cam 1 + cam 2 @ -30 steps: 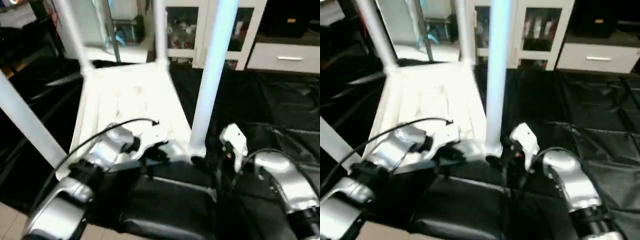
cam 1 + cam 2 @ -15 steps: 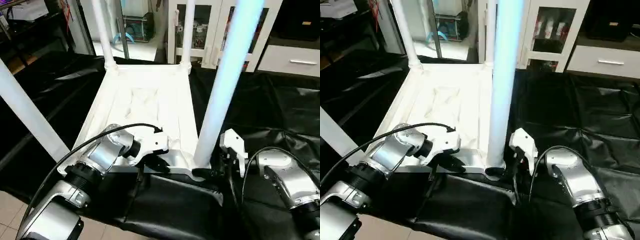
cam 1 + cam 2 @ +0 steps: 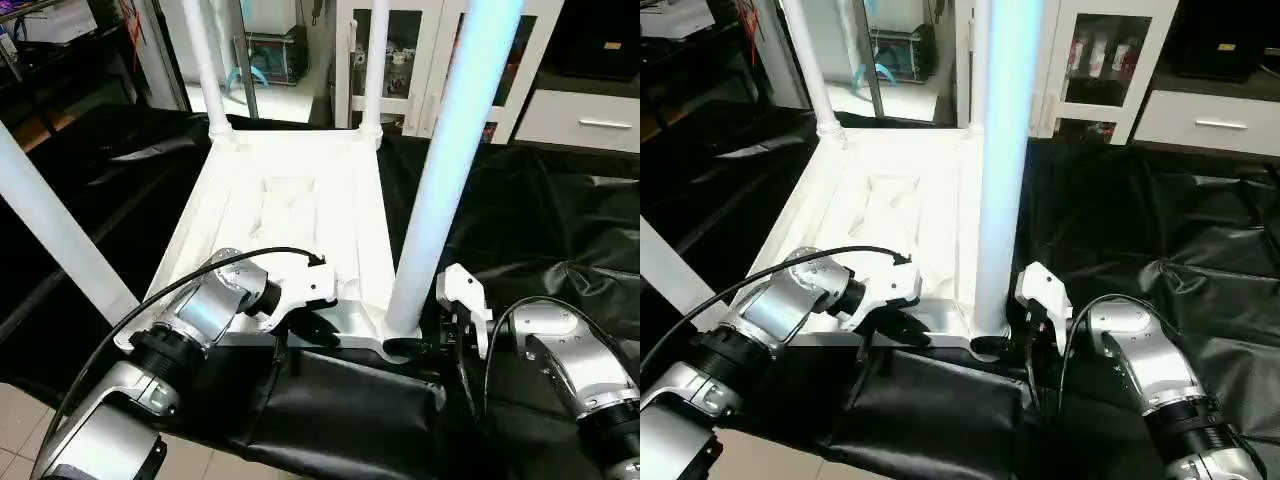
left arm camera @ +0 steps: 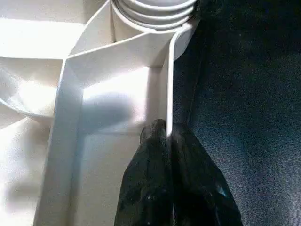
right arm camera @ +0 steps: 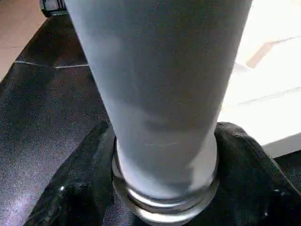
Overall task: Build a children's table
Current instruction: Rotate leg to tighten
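While the upturned table top lies mid-frame, its near rim is pinched by the closed left fingers. The near-right leg is straddled at its base by the right fingers, grip unclear.

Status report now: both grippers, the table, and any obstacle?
Left gripper shut on tabletop rim. Right gripper fingers around near leg base. Table inverted, four legs upright. No obstacle seen.

It looks like a lived-in home room used as a work area: white glass-door cabinets holding small items, a white drawer unit with a metal handle, pale tiled floor, and crinkled black plastic sheeting spread over the working surface.
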Robot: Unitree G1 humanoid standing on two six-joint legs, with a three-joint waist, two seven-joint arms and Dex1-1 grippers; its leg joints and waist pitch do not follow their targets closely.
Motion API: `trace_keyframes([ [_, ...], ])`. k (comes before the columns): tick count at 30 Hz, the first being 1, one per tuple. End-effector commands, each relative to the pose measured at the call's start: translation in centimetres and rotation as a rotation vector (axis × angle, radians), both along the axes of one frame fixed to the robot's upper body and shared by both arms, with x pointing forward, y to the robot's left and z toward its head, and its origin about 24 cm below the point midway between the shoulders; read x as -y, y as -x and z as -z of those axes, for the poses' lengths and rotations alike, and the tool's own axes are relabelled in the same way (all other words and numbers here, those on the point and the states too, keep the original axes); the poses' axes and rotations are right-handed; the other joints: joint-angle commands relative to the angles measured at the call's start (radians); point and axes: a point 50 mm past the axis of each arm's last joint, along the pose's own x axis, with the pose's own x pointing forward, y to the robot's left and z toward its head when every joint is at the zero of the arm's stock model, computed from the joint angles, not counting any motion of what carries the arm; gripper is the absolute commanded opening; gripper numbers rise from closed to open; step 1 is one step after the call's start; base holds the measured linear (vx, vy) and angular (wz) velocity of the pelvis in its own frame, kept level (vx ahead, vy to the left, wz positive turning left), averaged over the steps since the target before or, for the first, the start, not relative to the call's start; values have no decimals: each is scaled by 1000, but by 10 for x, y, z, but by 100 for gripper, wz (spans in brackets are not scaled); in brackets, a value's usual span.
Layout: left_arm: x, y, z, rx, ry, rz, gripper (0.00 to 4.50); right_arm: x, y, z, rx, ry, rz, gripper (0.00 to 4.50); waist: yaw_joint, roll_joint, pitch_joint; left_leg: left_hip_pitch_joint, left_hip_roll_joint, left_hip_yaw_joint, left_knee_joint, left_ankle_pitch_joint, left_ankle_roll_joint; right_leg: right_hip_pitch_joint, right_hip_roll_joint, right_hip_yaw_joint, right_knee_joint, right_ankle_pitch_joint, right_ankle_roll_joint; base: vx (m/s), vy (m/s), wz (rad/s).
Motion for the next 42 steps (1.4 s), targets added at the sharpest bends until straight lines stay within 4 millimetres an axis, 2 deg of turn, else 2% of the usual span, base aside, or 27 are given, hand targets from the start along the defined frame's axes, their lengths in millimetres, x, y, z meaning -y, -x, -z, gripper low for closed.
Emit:
trace_keyframes([
  [1, -2, 22, 34, -153, -100, 40, 0, -3, -2, -5, 20, -27, -13, 275, -1, -18, -41, -10, 48, -8, -52, -114, 106, 47, -56, 37, -47, -63, -277, 0, 0, 0],
  [8, 0, 23, 36, -156, -86, 18, 0, -4, -2, -3, 21, -42, -5, 267, 0, -23, -41, -10, 47, -7, -51, -100, 116, 47, -57, 36, -47, -72, -274, 0, 0, 0],
  [12, 3, 16, 35, -119, -43, -84, 0, -8, -15, 2, 62, -74, 172, 267, -4, -23, -36, -12, 47, -7, -56, -131, 100, 45, -58, 36, -53, -123, -267, 0, 0, 0],
  [13, 5, 13, 34, -105, -25, -116, 0, -9, -18, 3, 74, -73, 229, 267, -11, -25, -30, -10, 45, -9, -63, -192, 73, 42, -59, 36, -64, -224, -244, 0, 0, 0],
  [14, 6, 11, 33, -99, -16, -131, 0, -8, -20, 4, 77, -72, 254, 267, -11, -25, -30, -10, 45, -9, -63, -192, 73, 42, -59, 36, -64, -224, -244, 0, 0, 0],
  [15, 8, 7, 33, -85, 3, -177, 0, -8, -24, 7, 77, -73, 317, 267, -20, -35, -26, -9, 44, -11, -70, -228, 52, 41, -61, 37, -75, -322, -211, 0, 0, 0],
  [16, 8, 7, 33, -85, 3, -177, 0, -8, -24, 7, 77, -73, 317, 267, -23, -31, -26, -9, 42, -13, -70, -240, 46, 39, -61, 36, -76, -349, -201, 0, 0, 0],
  [17, 9, 5, 33, -69, 12, -204, 0, -9, -25, 8, 77, -76, 350, 267, -28, -40, -25, -12, 42, -16, -73, -254, 41, 42, -61, 35, -81, -392, -177, 0, 0, 0],
  [18, 11, -3, 33, -28, 17, -287, 0, -15, -30, 12, 75, -82, 439, 266, -33, -38, -24, -11, 40, -15, -73, -250, 36, 36, -58, 36, -82, -399, -165, 0, 0, 0],
  [20, 15, -9, 32, 4, 20, -339, 0, -23, -33, 13, 92, -73, 497, 266, -37, -36, -24, -6, 39, -17, -75, -272, 25, 33, -59, 36, -89, -435, -151, 0, 0, 0],
  [22, 18, -13, 32, 27, 17, -375, 0, -29, -36, 13, 113, -62, 551, 266, -41, -36, -24, -6, 39, -16, -75, -273, 21, 28, -58, 38, -90, -417, -148, 0, 0, 0],
  [24, 23, -19, 33, 69, -1, -435, 0, -36, -42, 16, 156, -20, 685, 266, -46, -45, -25, -9, 38, -16, -75, -249, 20, 31, -57, 39, -84, -377, -155, 0, 0, 0],
  [27, 25, -21, 32, 83, -3, -459, 0, -37, -45, 17, 158, -10, 767, 265, -48, -44, -25, -9, 38, -14, -73, -227, 28, 31, -57, 40, -82, -341, -167, 0, 0, 0],
  [28, 28, -24, 31, 100, -5, -486, 0, -39, -48, 19, 151, 6, 872, 265, -46, -36, -26, -8, 38, -14, -72, -226, 28, 31, -58, 40, -82, -335, -170, 0, 0, 0],
  [29, 30, -27, 31, 123, -6, -511, 0, -41, -49, 23, 146, 42, 978, 265, -49, -36, -25, -9, 37, -13, -72, -220, 28, 29, -56, 41, -82, -323, -172, 0, 0, 0],
  [30, 33, -29, 30, 143, -11, -519, 0, -44, -49, 27, 140, 88, 1060, 265, -51, -31, -27, -8, 34, -16, -74, -211, 4, 29, -53, 41, -79, -299, -170, 0, 0, 0],
  [31, 35, -29, 31, 150, -10, -525, 0, -46, -49, 27, 155, 108, 1107, 265, -52, -33, -28, -9, 33, -16, -75, -214, 3, 32, -52, 40, -78, -294, -168, 0, 0, 0],
  [33, 37, -30, 31, 152, -9, -521, 0, -53, -50, 25, 186, 124, 1111, 265, -50, -25, -29, -7, 34, -15, -74, -215, 1, 30, -53, 42, -77, -268, -168, 0, 0, 0],
  [36, 40, -29, 31, 149, -4, -510, 0, -59, -53, 19, 216, 98, 1120, 265, -49, -26, -32, -10, 33, -13, -73, -197, 11, 36, -52, 41, -70, -190, -183, 0, 0, 0],
  [37, 40, -28, 32, 146, -2, -499, 0, -56, -54, 19, 205, 89, 1141, 265, -50, -33, -31, -10, 34, -12, -72, -195, 16, 37, -52, 41, -71, -186, -185, 0, 0, 0],
  [38, 39, -27, 33, 141, -1, -493, 0, -55, -54, 18, 206, 90, 1147, 265, -49, -34, -30, -11, 34, -11, -72, -195, 23, 38, -54, 42, -71, -191, -188, 0, 0, 0],
  [42, 36, -26, 36, 128, -2, -472, 0, -57, -55, 14, 247, 106, 1118, 265, -49, -30, -28, -9, 35, -12, -75, -212, 21, 35, -54, 42, -75, -235, -179, 0, 0, 0],
])
